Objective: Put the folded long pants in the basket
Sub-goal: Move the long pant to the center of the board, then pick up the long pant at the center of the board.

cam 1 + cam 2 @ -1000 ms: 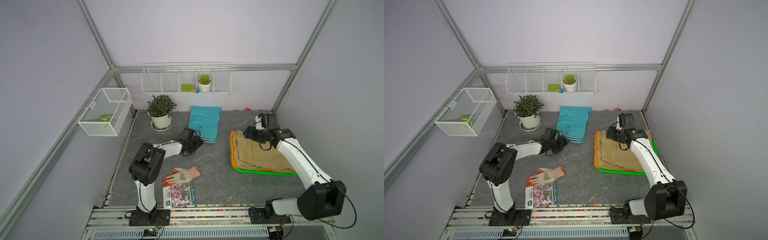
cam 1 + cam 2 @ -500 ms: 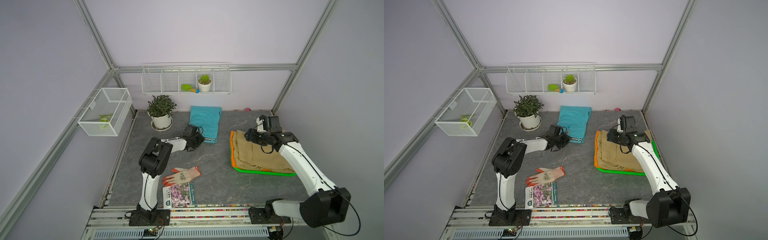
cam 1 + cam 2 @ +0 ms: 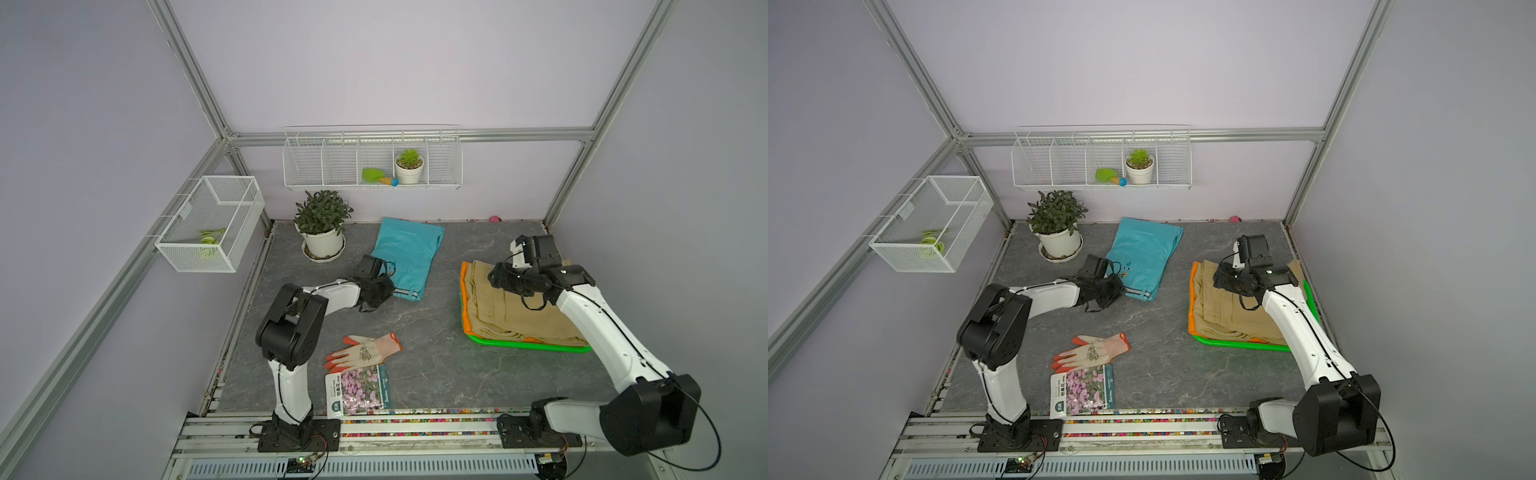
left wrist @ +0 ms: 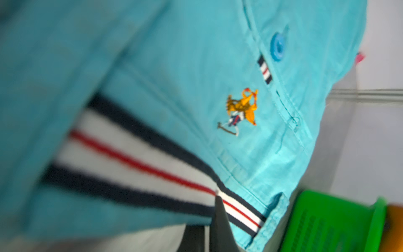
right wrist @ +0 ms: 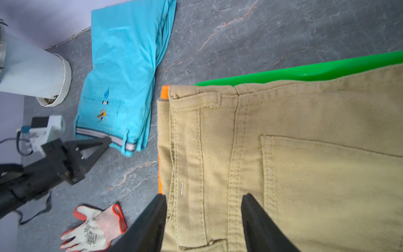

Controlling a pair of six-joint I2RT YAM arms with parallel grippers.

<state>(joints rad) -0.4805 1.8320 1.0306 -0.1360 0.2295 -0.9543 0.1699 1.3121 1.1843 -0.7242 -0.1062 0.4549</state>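
Note:
The turquoise folded long pants (image 3: pixel 409 253) (image 3: pixel 1144 253) lie flat on the grey floor at the back. My left gripper (image 3: pixel 392 290) (image 3: pixel 1122 291) (image 4: pixel 216 196) is shut on their striped waistband; the right wrist view shows its fingers (image 5: pixel 102 141) pinching that edge. The green basket (image 3: pixel 532 344) (image 3: pixel 1237 343) (image 5: pixel 305 73) holds khaki pants (image 3: pixel 511 307) (image 5: pixel 305 152) on top of orange ones (image 3: pixel 464 291) (image 5: pixel 164 91). My right gripper (image 3: pixel 493 277) (image 5: pixel 204 196) hovers open over the khaki waistband and holds nothing.
An orange-fingered work glove (image 3: pixel 365 351) and a seed packet (image 3: pixel 359 392) lie near the front. A potted plant (image 3: pixel 322 232) stands left of the turquoise pants. White wire baskets hang on the back wall (image 3: pixel 372 164) and the left wall (image 3: pixel 212 222).
My left gripper reached forward to the turquoise waistband and shut on it. The right gripper has drifted a little over the khaki pants, still open.

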